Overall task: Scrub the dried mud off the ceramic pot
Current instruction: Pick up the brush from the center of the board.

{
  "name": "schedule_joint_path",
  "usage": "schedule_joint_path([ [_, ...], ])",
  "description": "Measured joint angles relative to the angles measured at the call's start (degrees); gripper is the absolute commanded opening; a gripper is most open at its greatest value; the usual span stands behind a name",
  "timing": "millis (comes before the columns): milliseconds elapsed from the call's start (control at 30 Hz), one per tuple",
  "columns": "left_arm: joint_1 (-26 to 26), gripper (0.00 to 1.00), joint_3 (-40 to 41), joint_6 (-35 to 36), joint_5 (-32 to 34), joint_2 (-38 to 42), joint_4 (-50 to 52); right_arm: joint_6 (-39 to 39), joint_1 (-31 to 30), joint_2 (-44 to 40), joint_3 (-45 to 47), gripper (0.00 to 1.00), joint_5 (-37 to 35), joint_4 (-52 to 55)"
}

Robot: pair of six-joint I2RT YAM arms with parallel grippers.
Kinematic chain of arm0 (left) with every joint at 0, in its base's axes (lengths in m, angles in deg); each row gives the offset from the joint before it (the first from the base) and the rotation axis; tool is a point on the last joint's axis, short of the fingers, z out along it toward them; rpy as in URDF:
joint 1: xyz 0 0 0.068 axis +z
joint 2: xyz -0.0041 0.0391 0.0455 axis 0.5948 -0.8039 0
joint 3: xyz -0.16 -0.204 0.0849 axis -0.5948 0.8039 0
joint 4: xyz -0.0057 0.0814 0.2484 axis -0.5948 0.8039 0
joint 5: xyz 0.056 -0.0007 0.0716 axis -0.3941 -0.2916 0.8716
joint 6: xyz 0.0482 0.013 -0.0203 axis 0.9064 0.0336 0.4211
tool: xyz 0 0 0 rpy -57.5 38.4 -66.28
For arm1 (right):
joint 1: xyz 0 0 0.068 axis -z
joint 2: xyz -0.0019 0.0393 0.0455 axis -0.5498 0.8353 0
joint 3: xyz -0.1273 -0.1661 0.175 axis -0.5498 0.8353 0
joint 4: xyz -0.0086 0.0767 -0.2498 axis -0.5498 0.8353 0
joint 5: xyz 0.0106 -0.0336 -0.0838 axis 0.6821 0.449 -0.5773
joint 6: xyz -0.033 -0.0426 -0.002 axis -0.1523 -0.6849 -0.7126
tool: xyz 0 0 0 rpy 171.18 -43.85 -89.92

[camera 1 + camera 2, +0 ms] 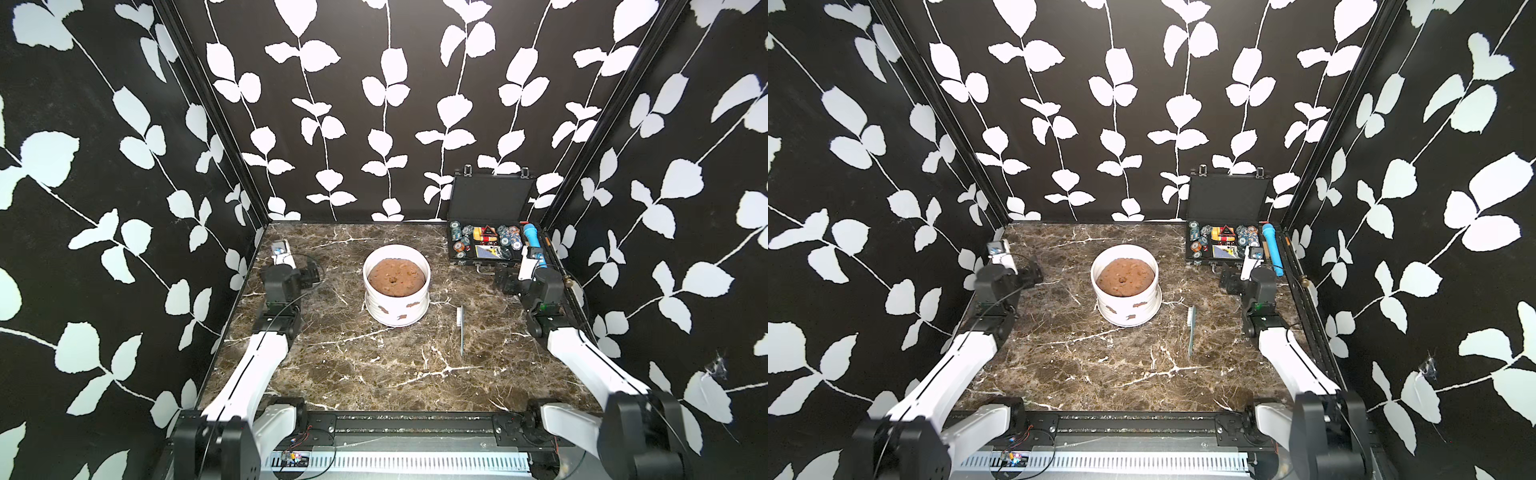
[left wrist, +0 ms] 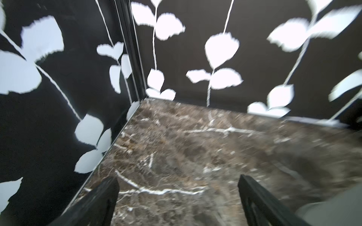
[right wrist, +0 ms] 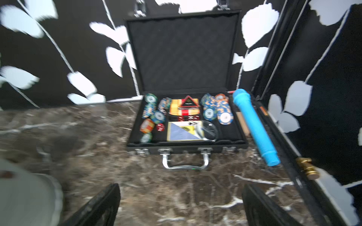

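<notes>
Both my grippers stand spread and hold nothing; the left gripper (image 2: 178, 179) hangs over bare table (image 1: 374, 374) at the left edge of both top views; the right gripper (image 3: 181, 185) faces the open black case (image 3: 186, 121) at the upper right. The ceramic pot (image 1: 395, 313) stands upright at the centre of the table, between my two arms and apart from both; the dried mud (image 1: 385, 311) shows as reddish-brown blotches on the wall turned toward the bottom of the frame. A brush (image 1: 460, 330) lies flat near the pot, to its right; its long axis runs up and down the frame, bristle head uppermost. It lies below and to the left of my right gripper; the right arm is therefore the nearer one. Judgement: scrubbing has not begun; the coming move is a pick of the brush, closing across its thin handle.
</notes>
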Motion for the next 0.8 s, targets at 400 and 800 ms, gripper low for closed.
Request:
schedule_joint_path([
  [400,-4.81,0.99,-5.64,-14.84,-22.21,9.73,31.41,25.77,-22.36,-10.64,-2.10,0.96,-6.56,38.71],
  [800,-15.23,0.99,-3.80,-20.41,-26.45,8.66,32.28,32.30,-31.06,9.64,-1.53,0.78,-8.02,39.76],
])
